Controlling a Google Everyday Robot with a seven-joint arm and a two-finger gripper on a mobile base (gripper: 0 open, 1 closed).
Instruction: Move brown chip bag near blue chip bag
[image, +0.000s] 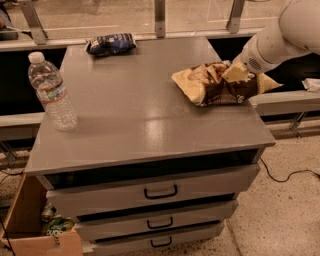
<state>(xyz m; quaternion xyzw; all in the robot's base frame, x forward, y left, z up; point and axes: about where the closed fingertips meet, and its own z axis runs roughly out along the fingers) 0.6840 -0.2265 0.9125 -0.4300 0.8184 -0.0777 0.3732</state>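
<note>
Gripper (237, 71): at the right side of the cabinet top (150, 117), down on the upper right part of the brown bag (212, 87). The arm (287, 32) comes in from the upper right corner of the view.
Grip state: cannot tell. It may be holding the bag or only resting against it.
Brown bag: directly under the gripper and spreading out in front of it, lying flat near the right edge of the top.
Blue bag (111, 44): well apart from the gripper, across the top at the back edge.
Gap between bags: wide, with bare top between them.
Done so far (judged): the gripper has reached the brown bag; whether it has a grip cannot be told. The bag is not yet near the blue one.
Left (judged): secure the bag if it is not yet held, take it across toward the back edge, and set it down just beside the blue bag. The whole transfer remains.
Bottle (51, 92): upright, on the side of the top opposite the gripper. It seems to be off the straight line between the bags.
Hidden: the gripper's tip blends into the bag's cream patches, and the arm covers some of the bag's upper right part.
Cut off: the arm runs out of the view, and the base is not shown.
Unreadable: the print on both bags.
</note>
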